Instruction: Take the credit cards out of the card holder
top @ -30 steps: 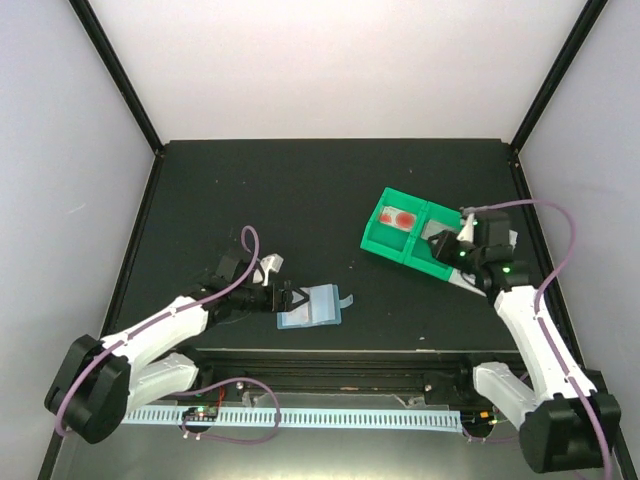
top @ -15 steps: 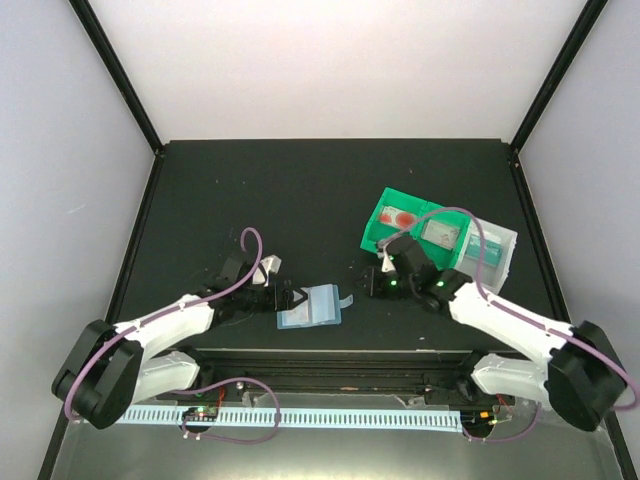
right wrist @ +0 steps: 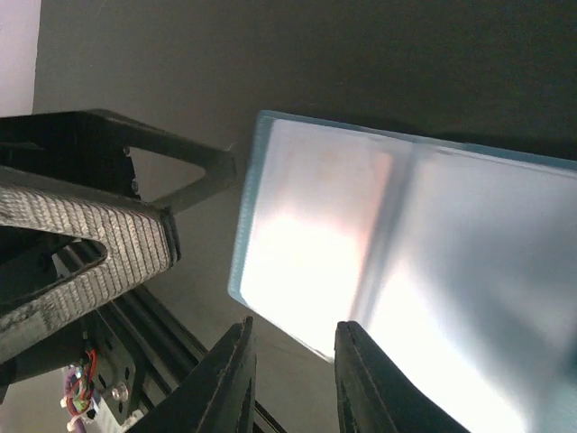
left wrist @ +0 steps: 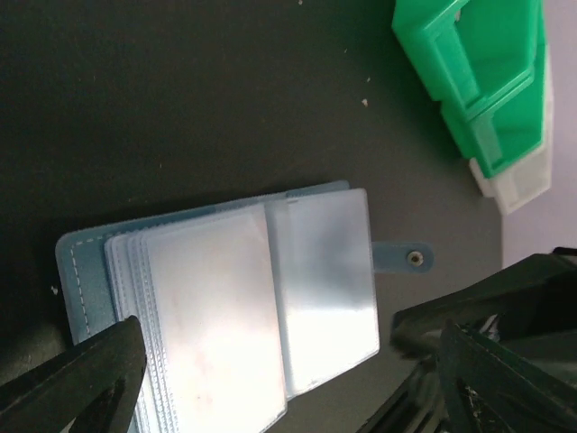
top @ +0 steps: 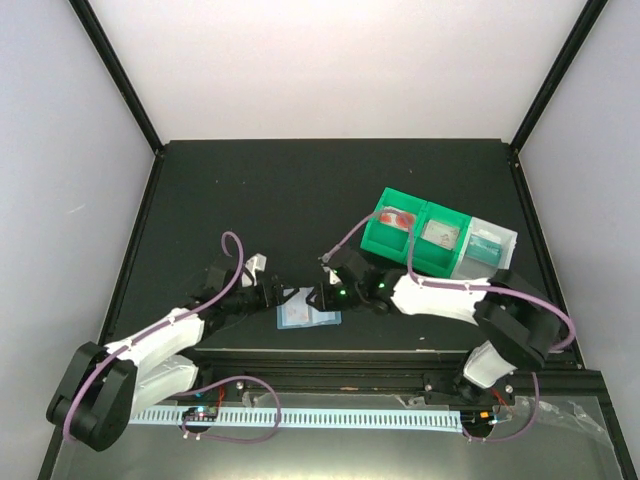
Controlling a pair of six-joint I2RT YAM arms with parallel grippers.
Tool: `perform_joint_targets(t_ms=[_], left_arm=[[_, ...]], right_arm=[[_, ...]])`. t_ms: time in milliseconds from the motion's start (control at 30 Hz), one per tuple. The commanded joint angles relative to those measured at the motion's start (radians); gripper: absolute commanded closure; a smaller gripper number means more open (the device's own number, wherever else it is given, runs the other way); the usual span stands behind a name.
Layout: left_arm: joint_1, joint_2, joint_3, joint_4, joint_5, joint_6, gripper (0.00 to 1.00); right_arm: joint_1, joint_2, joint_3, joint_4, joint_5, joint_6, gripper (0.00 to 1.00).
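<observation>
Left claw (top: 285, 297) spread beside card holder (top: 312, 312), cards (top: 438, 233) in bins (top: 375, 240)

The table (top: 300, 190) is a black, matte slab with 2 things lying on it. The card holder (top: 308, 312) lies flat and open near the front edge, right between the left pincer (top: 280, 297) and the right pincer (top: 320, 298). Its 2 cloudy panels face up, and its snap tab sticks out on the right pincer's side. The bins (top: 430, 240), a row of 3 with 2 green and 1 clear, sit beyond the right pincer, further back and off to its right, apart from the holder.
</observation>
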Motion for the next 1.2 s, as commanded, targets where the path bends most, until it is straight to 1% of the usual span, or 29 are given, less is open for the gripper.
perform_joint_targets(t_ms=[0,167,300,400,500,600,667,833,1167], left_arm=[[0.057,-0.009,-0.02,0.083,0.099,-0.04,0.1],[0.07,0.001,-0.042,0.125,0.149,-0.057,0.1],[0.072,0.01,-0.05,0.131,0.163,-0.052,0.08],[0.072,0.023,-0.054,0.141,0.171,-0.053,0.06],[0.072,0.034,-0.053,0.155,0.173,-0.057,0.06],[0.071,0.045,-0.054,0.179,0.193,-0.065,0.05],[0.071,0.051,-0.052,0.185,0.197,-0.064,0.05],[0.07,0.073,-0.055,0.224,0.224,-0.075,0.05],[0.07,0.113,-0.054,0.245,0.217,-0.068,0.04]], right_arm=[[0.026,0.103,0.098,0.04,-0.014,0.002,0.73],[0.032,0.178,0.125,0.028,-0.004,-0.001,0.73],[0.034,0.228,0.136,-0.033,0.044,-0.026,0.74],[0.034,0.262,0.134,-0.027,0.032,-0.034,0.74],[0.033,0.285,0.12,-0.009,0.025,-0.03,0.77],[0.034,0.286,0.113,-0.033,0.081,-0.031,0.81],[0.035,0.285,0.11,-0.041,0.095,-0.041,0.85],[0.035,0.289,0.085,0.017,0.06,-0.027,0.94],[0.035,0.298,0.056,0.081,0.01,-0.01,0.95]])
